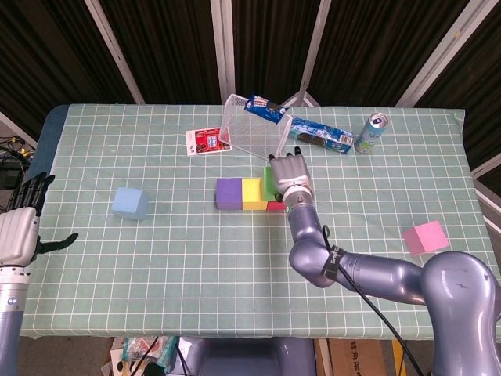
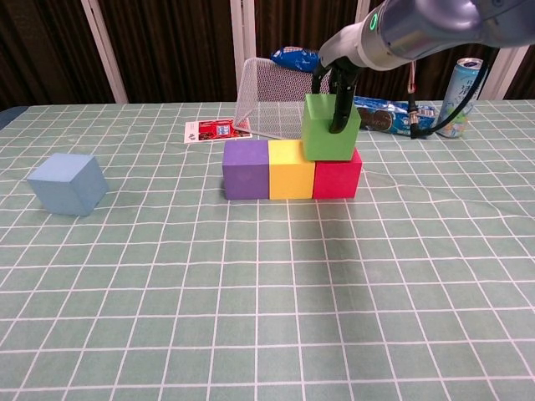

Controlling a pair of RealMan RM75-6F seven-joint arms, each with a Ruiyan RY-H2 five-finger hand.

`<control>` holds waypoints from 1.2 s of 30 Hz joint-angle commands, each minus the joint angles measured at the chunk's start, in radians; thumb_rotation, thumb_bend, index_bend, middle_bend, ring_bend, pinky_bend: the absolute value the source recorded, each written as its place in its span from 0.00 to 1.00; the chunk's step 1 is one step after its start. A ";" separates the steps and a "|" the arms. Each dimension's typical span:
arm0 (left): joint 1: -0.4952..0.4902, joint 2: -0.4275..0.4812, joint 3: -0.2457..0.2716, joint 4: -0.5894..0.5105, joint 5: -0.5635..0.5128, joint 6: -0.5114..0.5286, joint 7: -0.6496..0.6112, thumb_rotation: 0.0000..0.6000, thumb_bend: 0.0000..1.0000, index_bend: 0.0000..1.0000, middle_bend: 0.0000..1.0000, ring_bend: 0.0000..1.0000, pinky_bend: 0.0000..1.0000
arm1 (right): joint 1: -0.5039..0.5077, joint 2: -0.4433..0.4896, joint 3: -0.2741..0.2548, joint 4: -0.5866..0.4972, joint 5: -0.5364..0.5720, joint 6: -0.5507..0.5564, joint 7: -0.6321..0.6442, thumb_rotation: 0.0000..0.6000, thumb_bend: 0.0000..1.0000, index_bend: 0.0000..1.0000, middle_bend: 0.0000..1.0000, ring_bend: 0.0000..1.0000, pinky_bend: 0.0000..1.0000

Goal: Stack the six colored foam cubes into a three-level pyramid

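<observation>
A: How far along?
B: Purple foam cube [image 2: 246, 170], yellow foam cube [image 2: 291, 170] and red foam cube [image 2: 338, 178] form the base; right robot hand [image 2: 336, 79] pinches the green foam cube [image 2: 329, 138] on top.
A: Left?
B: Blue foam cube [image 2: 67, 184], pink foam cube [image 1: 425, 236]; left robot hand [image 1: 19, 227] spread, idle.

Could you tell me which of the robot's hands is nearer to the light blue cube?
The left. The left hand hangs open off the table's left edge, apart from the light blue cube; the right hand grips the green cube, farther away.
</observation>
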 commanded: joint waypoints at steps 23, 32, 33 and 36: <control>-0.002 0.000 0.000 0.008 -0.008 -0.006 -0.006 1.00 0.05 0.00 0.00 0.00 0.03 | 0.019 -0.033 0.004 0.026 -0.002 0.009 -0.001 1.00 0.29 0.18 0.42 0.20 0.00; -0.002 0.000 0.000 0.012 -0.012 -0.008 -0.007 1.00 0.05 0.00 0.00 0.00 0.03 | 0.022 -0.042 0.003 0.038 0.005 0.008 -0.011 1.00 0.29 0.18 0.42 0.20 0.00; -0.002 0.000 0.000 0.012 -0.012 -0.008 -0.007 1.00 0.05 0.00 0.00 0.00 0.03 | 0.022 -0.043 0.002 0.038 0.007 0.008 -0.013 1.00 0.29 0.18 0.42 0.20 0.00; -0.002 0.000 0.000 0.012 -0.012 -0.007 -0.007 1.00 0.05 0.00 0.00 0.00 0.03 | 0.023 -0.044 0.003 0.041 0.009 0.008 -0.016 1.00 0.29 0.18 0.42 0.20 0.00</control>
